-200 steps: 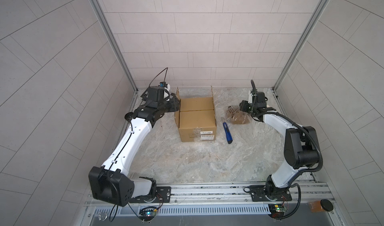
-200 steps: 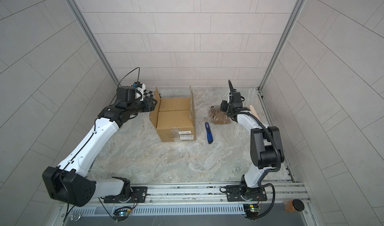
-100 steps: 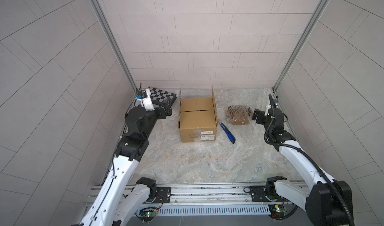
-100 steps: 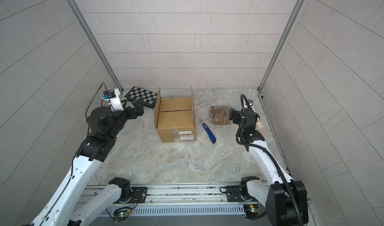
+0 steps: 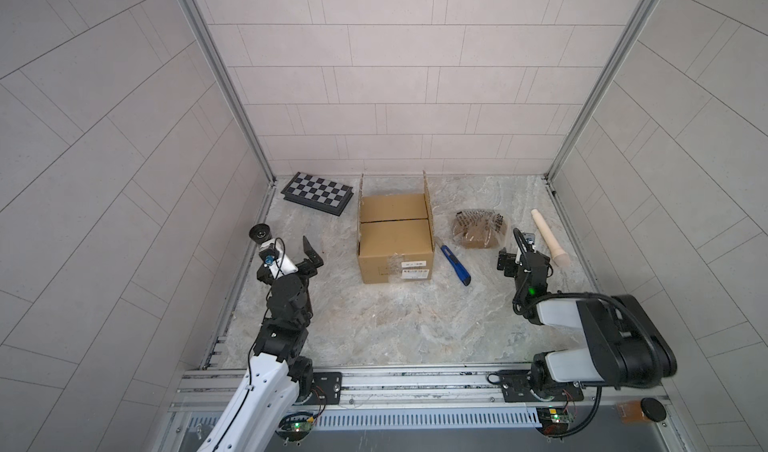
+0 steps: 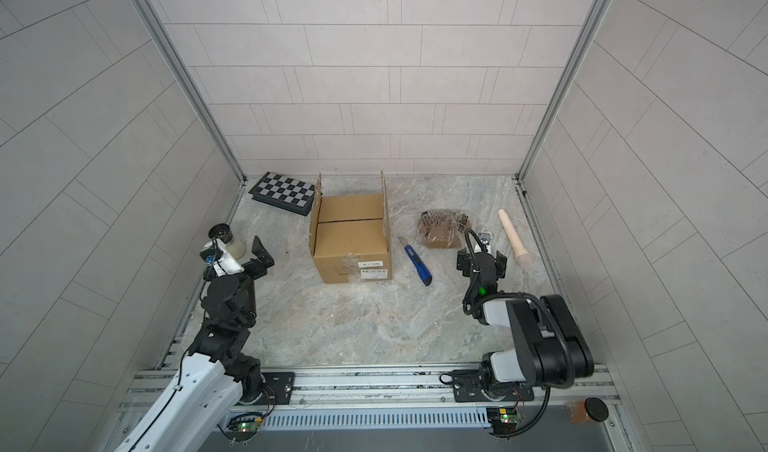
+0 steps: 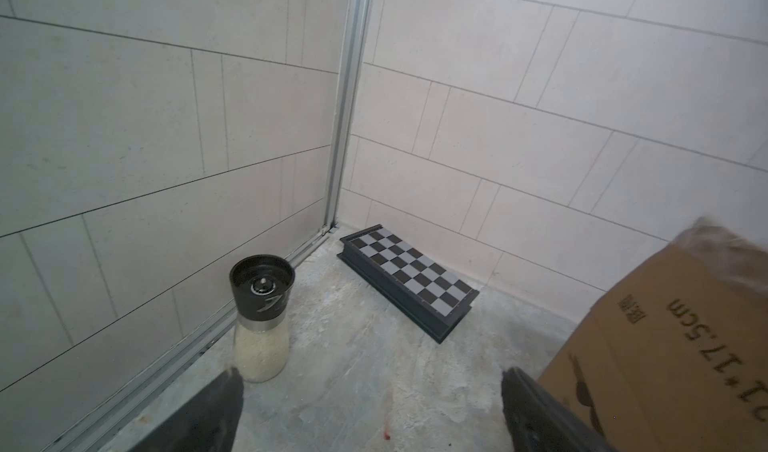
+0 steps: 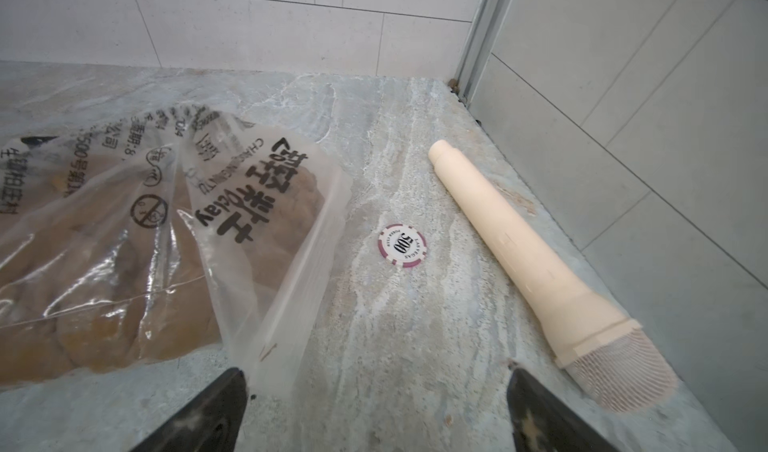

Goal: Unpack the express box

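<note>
Brown corrugated cardboard carton [image 5: 395,237] sits mid-way across the grey marbled table [image 5: 374,325], toward the back wall. Its long axis runs front to back, and the white label [image 5: 413,269] faces the front rail. The side flaps stand upright. The side print reads "17.5cm". Left gripper [image 7: 370,373] is spread wide, empty, left of the carton and apart from it. Right gripper [image 8: 374,371] is spread wide and empty, near the clear printed bag [image 8: 124,221]. Purple-white poker chip [image 8: 402,246] reads "500", "LAS VEGAS".

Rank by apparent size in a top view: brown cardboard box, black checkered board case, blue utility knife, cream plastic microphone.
Brown cardboard box
black checkered board case
cream plastic microphone
blue utility knife
</note>
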### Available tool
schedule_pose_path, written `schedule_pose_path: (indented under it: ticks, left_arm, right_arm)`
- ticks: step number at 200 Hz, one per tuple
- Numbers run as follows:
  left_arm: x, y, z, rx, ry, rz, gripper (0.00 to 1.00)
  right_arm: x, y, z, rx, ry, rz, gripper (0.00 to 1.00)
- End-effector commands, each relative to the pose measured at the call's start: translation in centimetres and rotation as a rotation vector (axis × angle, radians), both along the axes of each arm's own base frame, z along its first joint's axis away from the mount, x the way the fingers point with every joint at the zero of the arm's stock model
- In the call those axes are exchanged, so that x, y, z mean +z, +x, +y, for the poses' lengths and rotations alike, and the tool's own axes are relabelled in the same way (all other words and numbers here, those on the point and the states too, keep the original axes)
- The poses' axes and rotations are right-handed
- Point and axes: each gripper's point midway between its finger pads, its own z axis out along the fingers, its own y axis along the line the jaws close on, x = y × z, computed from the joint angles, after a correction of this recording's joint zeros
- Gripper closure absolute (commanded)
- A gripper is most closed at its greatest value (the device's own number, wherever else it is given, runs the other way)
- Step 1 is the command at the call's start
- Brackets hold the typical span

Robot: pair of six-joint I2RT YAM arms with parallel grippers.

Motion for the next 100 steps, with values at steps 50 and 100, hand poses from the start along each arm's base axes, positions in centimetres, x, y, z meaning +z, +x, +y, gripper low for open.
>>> schedule_pose_path:
  ticks: [50,100]
  left_arm:
    - [-4.4,1.0,2.0,0.167,0.058,0.042,0.00]
    - [-7.0,2.8,1.2,0.123,0.152,0.098,0.00]
  right_arm:
    - [2.0,2.9,2.1,0.123,-0.051,-0.068,0.01]
    - [1.8,3.5,1.8,0.106,-0.051,-0.026,0.01]
